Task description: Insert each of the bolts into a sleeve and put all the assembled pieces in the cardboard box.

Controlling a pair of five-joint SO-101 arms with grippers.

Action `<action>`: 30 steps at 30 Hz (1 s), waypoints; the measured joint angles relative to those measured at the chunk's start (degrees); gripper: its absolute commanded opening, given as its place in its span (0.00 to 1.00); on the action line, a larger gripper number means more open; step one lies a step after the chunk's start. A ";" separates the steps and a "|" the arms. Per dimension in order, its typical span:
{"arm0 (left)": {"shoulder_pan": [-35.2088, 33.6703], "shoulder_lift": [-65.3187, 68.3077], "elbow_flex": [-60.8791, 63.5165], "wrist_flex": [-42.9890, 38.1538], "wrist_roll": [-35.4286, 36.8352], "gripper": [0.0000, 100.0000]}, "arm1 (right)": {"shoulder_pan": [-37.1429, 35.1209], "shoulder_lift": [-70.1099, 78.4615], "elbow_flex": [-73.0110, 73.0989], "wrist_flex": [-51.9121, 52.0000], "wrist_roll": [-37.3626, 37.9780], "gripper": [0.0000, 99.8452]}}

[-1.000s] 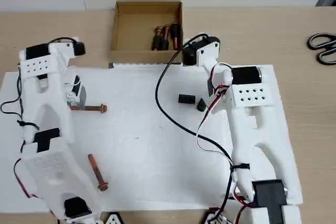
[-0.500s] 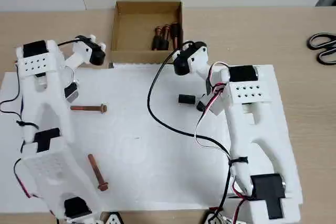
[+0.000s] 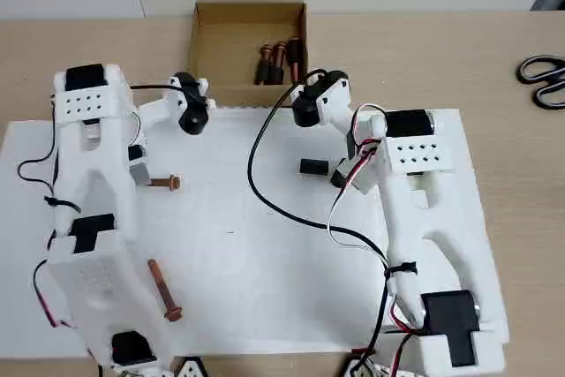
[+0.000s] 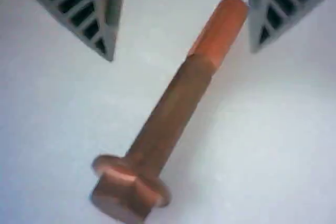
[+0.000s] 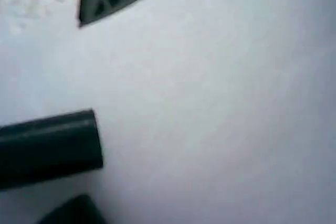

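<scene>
Swung rightward, the left fingers (image 4: 100, 14) stand wide apart astride the tip of a bolt (image 4: 173, 114) on the white sheet (image 4: 273, 145).

Left white plastic arm (image 3: 88, 183): base at the near-left edge, links running up and away from it to the pale perforated elbow block at the far end. From there the wrist drops toward the tabletop. The left arm's black wrist motor (image 3: 191, 115) sticks out sideways toward the middle. The left jaws point straight down and are spread wide, grey ribbed inner faces well apart, tips close over the surface.

Right white plastic arm (image 3: 424, 209): base near-right, similar stretched-forward pose, forearm angled inward toward the other arm. The right arm's black wrist motor (image 3: 311, 105) sits at the far end, cable looping off it. Wrist tipped down, low over the surface.
</scene>
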 measured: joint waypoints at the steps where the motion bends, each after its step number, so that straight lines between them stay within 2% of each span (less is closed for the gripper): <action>1: 0.35 0.00 0.00 0.00 -0.26 0.16 | -0.09 0.00 0.00 0.00 0.00 0.23; 14: 1.93 3.87 0.00 0.00 -2.37 0.16 | -0.09 0.00 0.00 0.00 -3.87 0.23; 30: 5.19 9.41 -0.09 -0.44 -2.55 0.16 | -0.09 0.00 0.00 0.00 -4.22 0.23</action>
